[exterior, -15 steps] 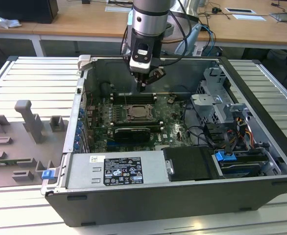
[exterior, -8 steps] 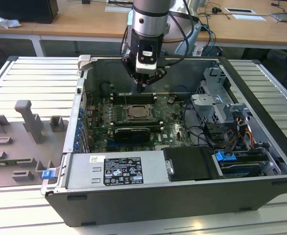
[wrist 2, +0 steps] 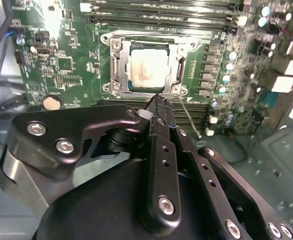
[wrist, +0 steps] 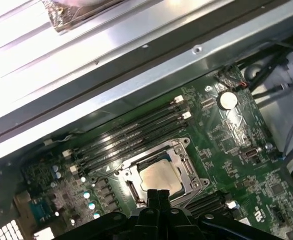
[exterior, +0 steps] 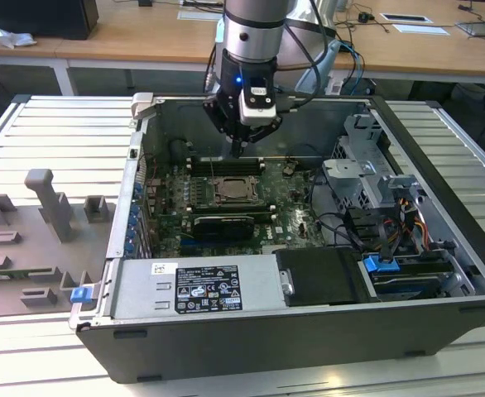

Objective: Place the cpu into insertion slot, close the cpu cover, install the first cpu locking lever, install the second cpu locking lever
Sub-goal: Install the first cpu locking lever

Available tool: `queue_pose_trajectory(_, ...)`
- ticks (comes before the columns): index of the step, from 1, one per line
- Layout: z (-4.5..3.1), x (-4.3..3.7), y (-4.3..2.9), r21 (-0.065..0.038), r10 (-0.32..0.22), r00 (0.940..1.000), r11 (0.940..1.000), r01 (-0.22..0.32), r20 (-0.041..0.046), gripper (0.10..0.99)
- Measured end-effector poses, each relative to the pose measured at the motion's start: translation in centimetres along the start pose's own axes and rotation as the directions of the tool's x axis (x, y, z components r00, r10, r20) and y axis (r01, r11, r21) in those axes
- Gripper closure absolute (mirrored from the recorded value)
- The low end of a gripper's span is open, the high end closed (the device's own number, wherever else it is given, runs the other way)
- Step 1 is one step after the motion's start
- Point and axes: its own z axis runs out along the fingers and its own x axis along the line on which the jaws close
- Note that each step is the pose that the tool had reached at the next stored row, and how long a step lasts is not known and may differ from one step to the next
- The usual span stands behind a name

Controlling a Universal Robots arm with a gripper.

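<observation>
The cpu (wrist 2: 149, 67) lies flat in the insertion slot (exterior: 230, 189) on the green board, its silver top (wrist: 159, 177) facing up. The cpu cover (wrist 2: 117, 64) lies down around it as a silver frame (wrist: 182, 161). A thin metal locking lever (wrist 2: 189, 116) sticks out from one socket corner across the memory slots. My gripper (exterior: 237, 149) hangs well above the socket. Its black fingers are shut together with nothing between them, and their tips (wrist 2: 159, 101) (wrist: 159, 194) are in the air, clear of the socket and the lever.
Long black memory slots (wrist: 136, 132) flank the socket. A black card (exterior: 222, 223) lies just in front of it. Cables and a drive cage (exterior: 367, 178) fill the exterior view's right, and the power supply (exterior: 197, 289) lies at the front. Grey fixtures (exterior: 52, 207) stand outside on the left.
</observation>
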Motion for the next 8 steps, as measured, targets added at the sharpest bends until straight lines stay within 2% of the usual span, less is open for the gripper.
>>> queue_pose_trajectory(5,0.01,0.00,0.00,0.004,-0.081,0.9967,0.9967,0.081,-0.0008,0.980)
queue_pose_trajectory(8,0.04,-0.01,0.00,0.008,-0.159,0.9872,0.9872,0.159,-0.0013,0.980)
